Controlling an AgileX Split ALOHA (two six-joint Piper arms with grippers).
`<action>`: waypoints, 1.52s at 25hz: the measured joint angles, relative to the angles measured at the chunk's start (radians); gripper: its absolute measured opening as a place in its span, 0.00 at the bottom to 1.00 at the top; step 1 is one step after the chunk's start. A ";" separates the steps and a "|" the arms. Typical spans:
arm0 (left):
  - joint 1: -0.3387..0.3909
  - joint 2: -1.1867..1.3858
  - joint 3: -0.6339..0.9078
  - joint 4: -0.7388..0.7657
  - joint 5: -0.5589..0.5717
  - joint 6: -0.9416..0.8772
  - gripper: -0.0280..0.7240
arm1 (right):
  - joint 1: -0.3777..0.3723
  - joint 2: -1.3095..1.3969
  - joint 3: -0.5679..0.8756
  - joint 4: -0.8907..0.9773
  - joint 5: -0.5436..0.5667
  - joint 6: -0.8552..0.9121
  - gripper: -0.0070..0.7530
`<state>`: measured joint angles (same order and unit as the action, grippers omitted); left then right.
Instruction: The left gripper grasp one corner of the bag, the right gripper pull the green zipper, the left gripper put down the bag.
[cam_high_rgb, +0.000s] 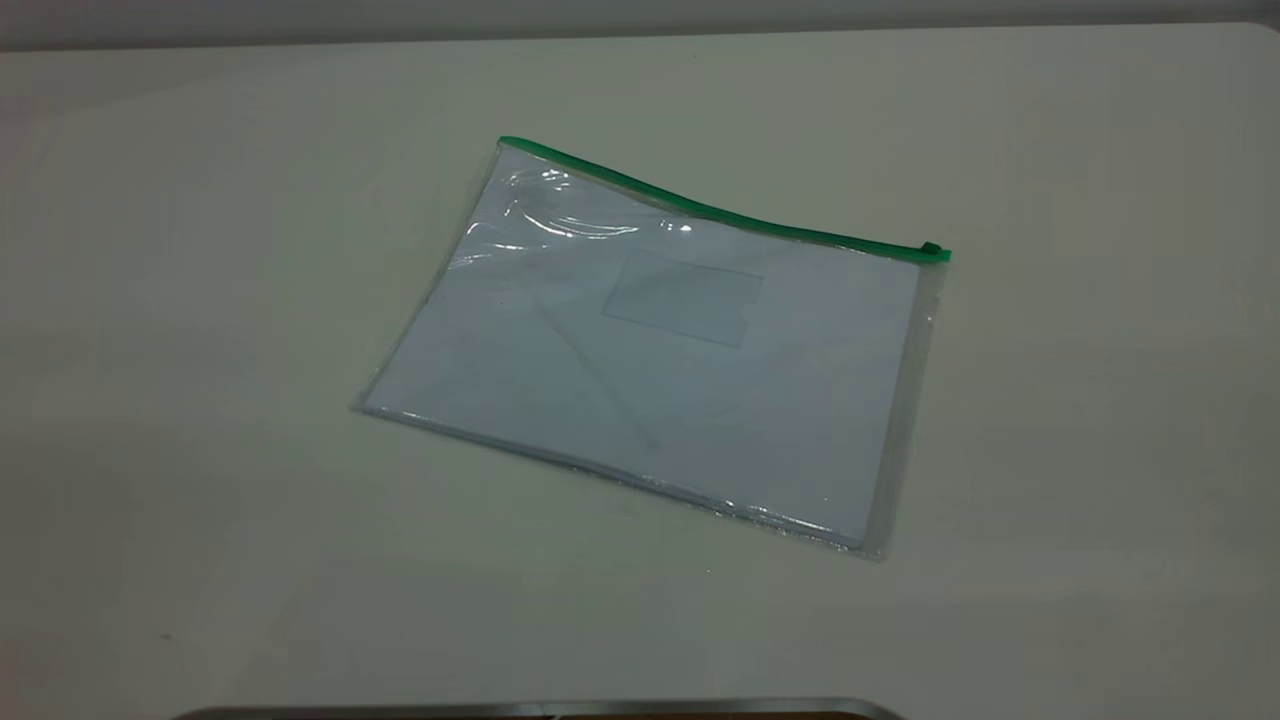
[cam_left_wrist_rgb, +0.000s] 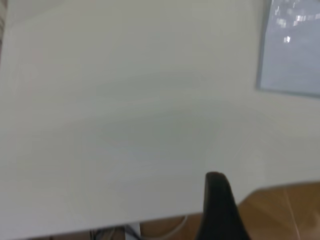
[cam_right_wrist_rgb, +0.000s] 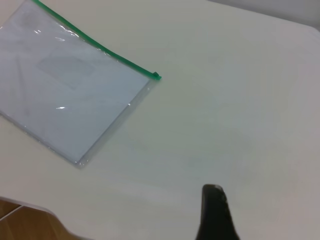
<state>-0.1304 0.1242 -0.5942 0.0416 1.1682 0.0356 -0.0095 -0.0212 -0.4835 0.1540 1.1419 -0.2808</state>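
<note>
Bag flat on the table, both grippers held well away from it.

The bag (cam_high_rgb: 650, 370) is seen at the centre of the exterior frame, the green zipper (cam_high_rgb: 720, 212) along its upper edge with the slider at the right end; bare table (cam_high_rgb: 200, 300) is left open on every side. Only one dark finger of the left gripper (cam_left_wrist_rgb: 220, 210) and of the right gripper (cam_right_wrist_rgb: 215, 215) is shown, near the table's edge, so neither grip can be told.
</note>
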 joint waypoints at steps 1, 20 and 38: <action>0.000 0.000 0.018 0.000 0.000 0.000 0.79 | 0.000 0.000 0.000 0.000 0.000 0.000 0.72; 0.000 0.000 0.108 -0.055 -0.031 0.000 0.79 | 0.000 0.000 0.000 0.000 0.000 0.000 0.72; 0.130 -0.140 0.108 -0.054 -0.031 0.000 0.79 | 0.000 0.000 0.000 0.000 0.000 0.000 0.72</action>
<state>0.0000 -0.0162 -0.4862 -0.0129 1.1372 0.0356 -0.0095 -0.0212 -0.4835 0.1540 1.1419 -0.2808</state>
